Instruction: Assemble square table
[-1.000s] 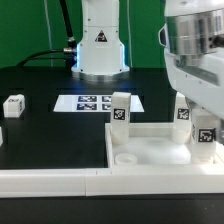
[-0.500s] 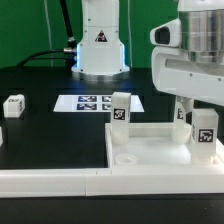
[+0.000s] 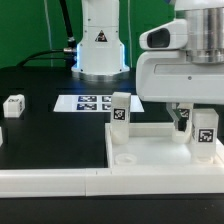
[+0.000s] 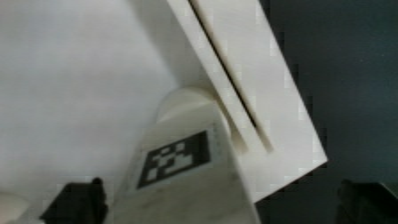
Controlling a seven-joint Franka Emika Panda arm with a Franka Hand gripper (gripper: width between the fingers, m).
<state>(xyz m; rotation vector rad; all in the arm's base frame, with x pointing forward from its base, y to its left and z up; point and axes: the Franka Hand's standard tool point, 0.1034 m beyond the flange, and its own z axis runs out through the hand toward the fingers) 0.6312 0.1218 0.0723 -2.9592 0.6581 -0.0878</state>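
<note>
**A:** Where to find the slab point(image 3: 150, 148)?

**B:** On the bench point(image 3: 40, 135), toward the exterior view's right. Lies flat, white, with raised rims, just behind the wall point(image 3: 50, 182) at the near edge.

**A:** And the legs?

**B:** Can count four for sure. See the left leg point(image 3: 120, 108) standing upright at the slab's far corner, close to the marker board point(image 3: 88, 102), tag toward the camera. See the right leg point(image 3: 205, 130) upright too, on the slab's near side at the exterior view's right, also showing its tag. Then spot the loose leg point(image 3: 13, 105) alone on the bench at the exterior view's left, well apart from the slab.

**A:** Any more near the right leg?

**B:** Yes, one more behind it, partly hidden there under the arm.

**A:** State of the claw point(image 4: 219, 200)?

**B:** Released, spread wide, grasping nothing. Hangs at the near right leg. In the wrist view, shows both fingertips point(image 4: 75, 200) far apart, with a tagged leg, apparently the near right one, between them and touching neither. Shows that leg standing on the slab just beside a rim, dark bench beyond.

**A:** Anything else on the slab?

**B:** A round socket point(image 3: 127, 158) near the corner closest to the wall, on the exterior view's left side of the slab.

**A:** Behind it all?

**B:** The robot base point(image 3: 100, 45), beyond the marker board.
</note>
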